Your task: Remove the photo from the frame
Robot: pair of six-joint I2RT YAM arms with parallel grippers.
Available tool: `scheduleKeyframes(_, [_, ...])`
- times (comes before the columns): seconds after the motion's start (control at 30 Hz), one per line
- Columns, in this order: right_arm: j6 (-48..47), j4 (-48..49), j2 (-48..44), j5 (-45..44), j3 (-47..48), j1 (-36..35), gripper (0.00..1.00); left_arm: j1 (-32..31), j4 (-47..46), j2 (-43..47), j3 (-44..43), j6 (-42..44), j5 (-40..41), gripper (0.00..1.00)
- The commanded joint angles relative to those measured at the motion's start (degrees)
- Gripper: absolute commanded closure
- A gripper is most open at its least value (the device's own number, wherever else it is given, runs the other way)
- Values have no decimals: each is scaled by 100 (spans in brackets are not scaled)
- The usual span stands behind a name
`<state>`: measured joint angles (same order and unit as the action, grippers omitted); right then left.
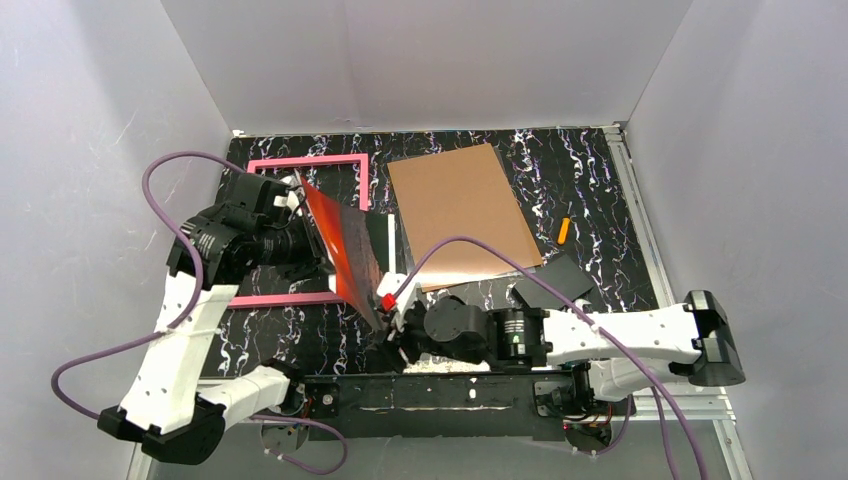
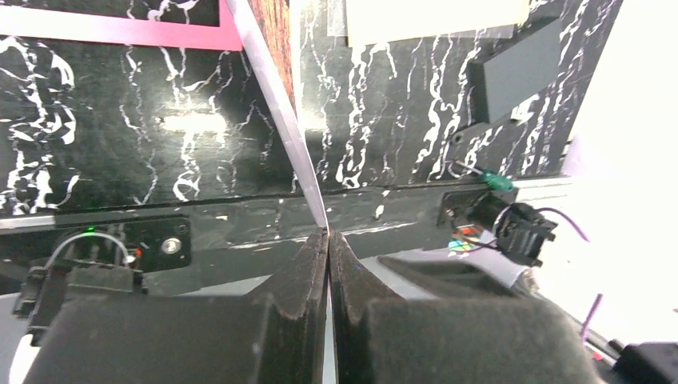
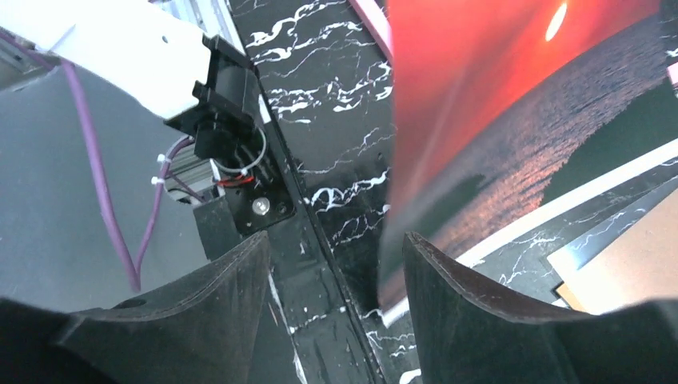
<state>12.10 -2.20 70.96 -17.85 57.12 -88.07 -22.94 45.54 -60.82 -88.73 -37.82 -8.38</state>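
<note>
Photo is up on edge, centre-left of the overhead view, lifted clear of the pink frame lying on the desk. Left gripper jaws are clenched on its thin edge. Right gripper jaws are released, spread around the near corner. The danger: a one-edge pinch could let the print sag, crease or slip.
</note>
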Motion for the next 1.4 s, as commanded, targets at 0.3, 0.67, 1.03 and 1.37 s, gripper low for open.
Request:
scheduleKeyframes(0.3, [-171,-1157,1662,-3213,1927,-377,40,35,-107,-233,-194,-775,-49,100])
scheduleKeyframes(0.67, [-1509,-223,2077,-3549,1989,-338,52,38,65,-201,-384,-781,-11,100])
scheduleKeyframes(1.03, [-2689,615,1949,-3078,1999,-50,99,37,220,-17,-662,-716,125,84])
scheduleKeyframes(1.37, [-3530,673,790,-1772,1962,998,99,39,143,607,-1891,449,1521,2])
